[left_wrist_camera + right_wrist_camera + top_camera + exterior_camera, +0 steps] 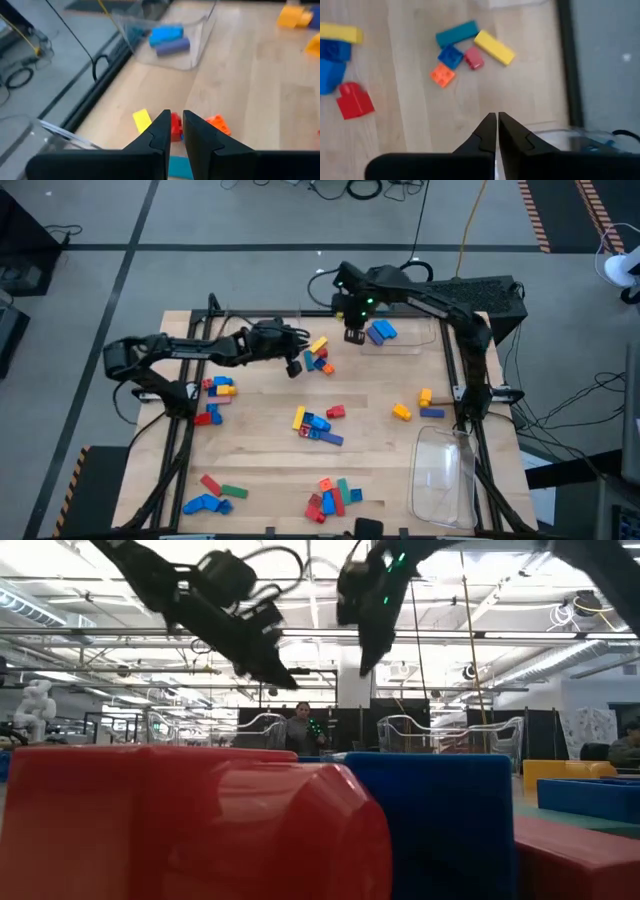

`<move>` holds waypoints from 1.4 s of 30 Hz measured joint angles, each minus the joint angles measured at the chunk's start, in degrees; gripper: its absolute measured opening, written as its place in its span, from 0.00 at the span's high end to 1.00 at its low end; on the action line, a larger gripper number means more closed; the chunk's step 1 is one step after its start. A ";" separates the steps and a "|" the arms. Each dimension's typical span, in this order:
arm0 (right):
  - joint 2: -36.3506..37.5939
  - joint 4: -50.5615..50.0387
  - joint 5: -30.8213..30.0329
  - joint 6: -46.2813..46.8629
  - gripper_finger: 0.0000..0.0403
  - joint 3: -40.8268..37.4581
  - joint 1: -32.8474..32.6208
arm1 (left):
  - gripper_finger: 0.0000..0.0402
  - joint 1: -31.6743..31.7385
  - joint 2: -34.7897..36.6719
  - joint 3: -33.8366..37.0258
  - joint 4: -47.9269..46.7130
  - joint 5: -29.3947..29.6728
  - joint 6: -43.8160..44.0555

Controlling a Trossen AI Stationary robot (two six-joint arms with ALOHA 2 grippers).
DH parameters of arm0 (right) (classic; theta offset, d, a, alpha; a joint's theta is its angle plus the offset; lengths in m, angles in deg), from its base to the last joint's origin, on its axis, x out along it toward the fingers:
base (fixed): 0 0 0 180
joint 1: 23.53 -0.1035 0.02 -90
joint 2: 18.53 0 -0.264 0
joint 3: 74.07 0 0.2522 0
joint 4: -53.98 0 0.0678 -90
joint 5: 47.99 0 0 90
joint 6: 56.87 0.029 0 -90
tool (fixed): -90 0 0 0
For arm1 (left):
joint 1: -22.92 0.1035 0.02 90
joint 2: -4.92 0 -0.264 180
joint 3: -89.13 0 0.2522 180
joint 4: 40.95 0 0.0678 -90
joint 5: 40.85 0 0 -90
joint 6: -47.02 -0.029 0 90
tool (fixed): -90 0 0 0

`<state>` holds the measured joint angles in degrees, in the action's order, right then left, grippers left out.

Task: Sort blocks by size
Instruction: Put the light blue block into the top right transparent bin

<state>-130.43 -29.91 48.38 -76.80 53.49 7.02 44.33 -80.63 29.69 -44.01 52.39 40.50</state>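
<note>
A small heap of blocks [318, 358] lies on the far middle of the table: a yellow bar [494, 47], a teal bar [456, 33], and blue, red and orange cubes. My left gripper [295, 365] hangs just left of the heap, above the table. Only a narrow gap stands between its fingers [175, 122], with nothing in it. The red cube [175, 129] shows beyond the gap. My right gripper [354, 333] is shut and empty [496, 120], raised beside the far clear tray [405, 338], which holds blue blocks [381, 332].
More blocks lie in groups at the left [218, 387], the middle [315, 423], the right [415, 405] and along the near edge [215, 495] [335, 498]. A second clear tray [445, 475] sits at the near right. A red block [180, 830] and a blue block [440, 820] fill the low view.
</note>
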 joint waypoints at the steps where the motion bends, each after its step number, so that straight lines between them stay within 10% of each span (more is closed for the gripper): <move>1: 1.38 0.02 -0.39 0.80 1.00 -0.01 0.04 | 0.88 0.00 -1.26 -0.97 -0.78 -0.01 0.06; 23: 28.15 16.64 -3.62 13.94 1.00 -37.90 -1.65 | 0.99 -4.31 -18.67 -10.05 -14.68 6.99 3.61; 42: 29.02 21.15 -4.91 16.99 1.00 -42.66 -7.89 | 0.99 -8.95 -19.27 -9.84 -16.55 12.40 4.68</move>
<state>-101.41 -8.76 43.47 -59.81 10.83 -0.87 35.38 -99.90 19.85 -60.56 64.79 45.19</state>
